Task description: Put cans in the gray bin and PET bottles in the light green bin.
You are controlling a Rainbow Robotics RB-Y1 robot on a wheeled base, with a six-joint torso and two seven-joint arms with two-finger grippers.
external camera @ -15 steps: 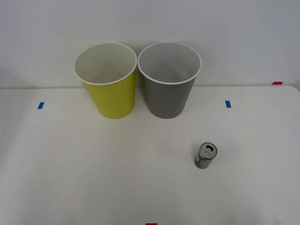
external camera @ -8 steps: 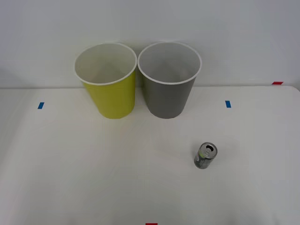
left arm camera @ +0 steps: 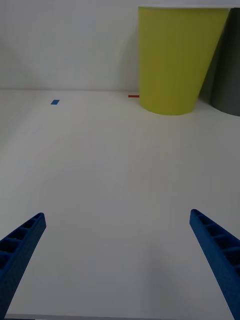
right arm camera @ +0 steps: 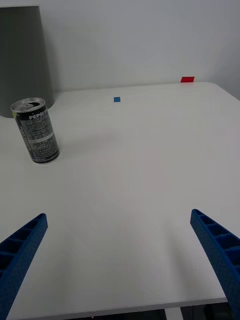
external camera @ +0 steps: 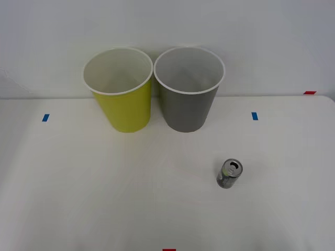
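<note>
The white table [external camera: 104,198] carries two large tapered cup-shaped bins standing upright side by side at its far edge, against a pale wall. The yellow-green bin with white rim [external camera: 124,104] stands to the robot's left; the gray bin with white rim [external camera: 187,107] stands to the right, the two just beside each other at the rims. Both interiors appear pale, with no contents visible from the front view.

One small silver-grey drink can with dark printed sides and a shiny metal top [external camera: 229,174] stands upright on the table, nearer the robot than the gray bin and to its right, well apart from both bins. Its tab opening is visible on the top. In the right wrist view the can [right arm camera: 36,130] stands in front of the gray bin's wall [right arm camera: 22,60].

The right gripper [right arm camera: 120,260] hangs low over the near part of the table with its blue ribbed fingers [right arm camera: 216,250] spread wide, holding nothing; the can lies ahead of it and apart. The left gripper [left arm camera: 120,260] is likewise low over the table, fingers [left arm camera: 20,250] spread wide and holding nothing, facing the yellow-green bin [left arm camera: 177,60] from well back.

Small blue tape marks [external camera: 45,117] and red tape marks [external camera: 310,92] lie on the table surface.
</note>
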